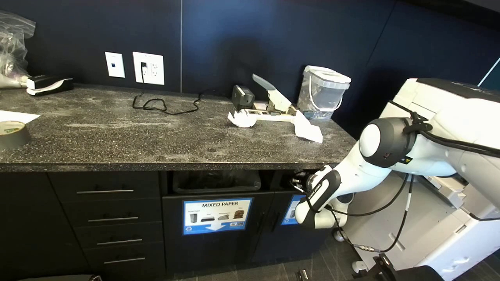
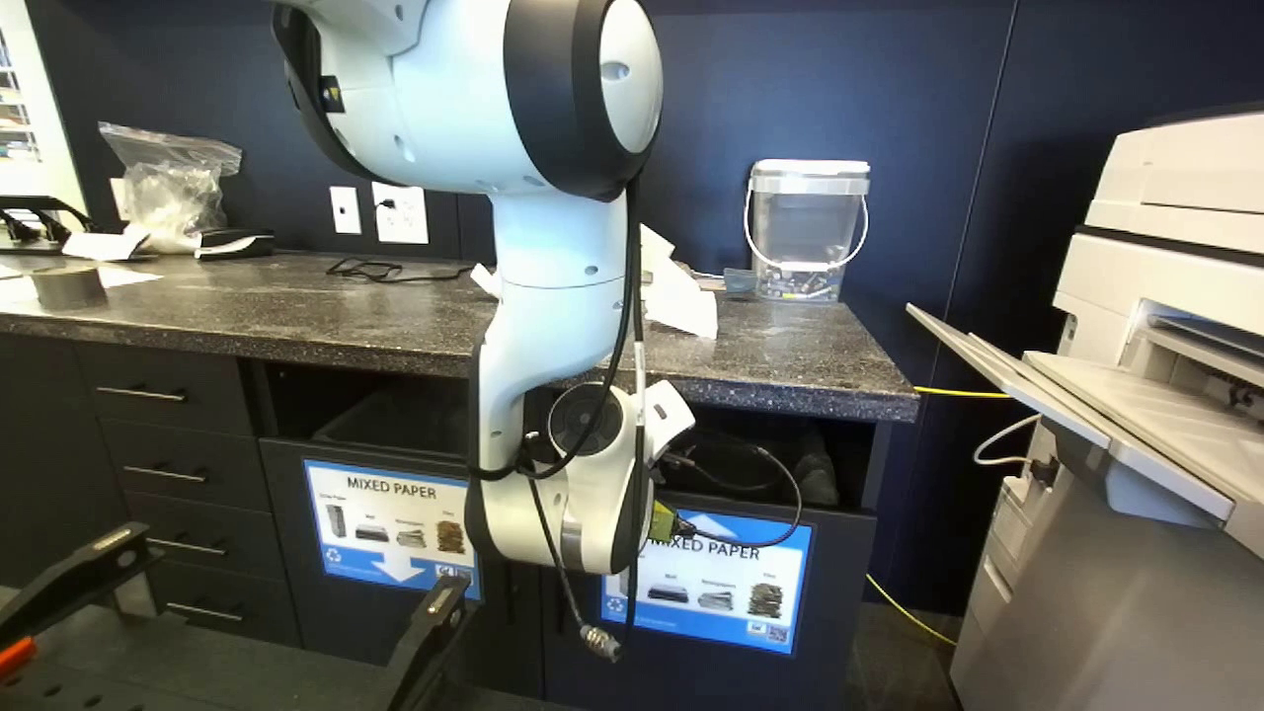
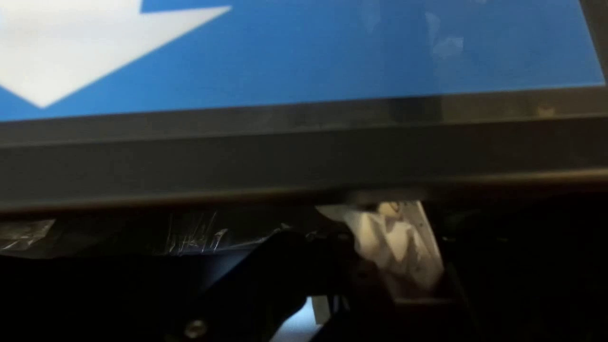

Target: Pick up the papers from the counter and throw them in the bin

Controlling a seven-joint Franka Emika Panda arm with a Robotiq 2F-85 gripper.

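Gripper (image 3: 327, 249) sits at the mouth of the right bin (image 2: 839, 602), jaws together and, as far as the dark wrist view shows, clamped on a crumpled white paper (image 3: 396, 247). Blue label (image 2: 711, 612) on the bin front, just below the mouth. Arm (image 1: 359, 168) hangs past the near edge of the desk (image 1: 175, 142). Other papers (image 1: 308, 130), white and creased, lie toward the right end of the desk, visible in both exterior views. Tub (image 1: 322, 91) stands upright just beyond them, far right. Grey box (image 1: 242, 97) to its left, also on the far side. Black cable (image 1: 179, 113) lies farther left; tape roll (image 1: 13, 139) rests at the left.
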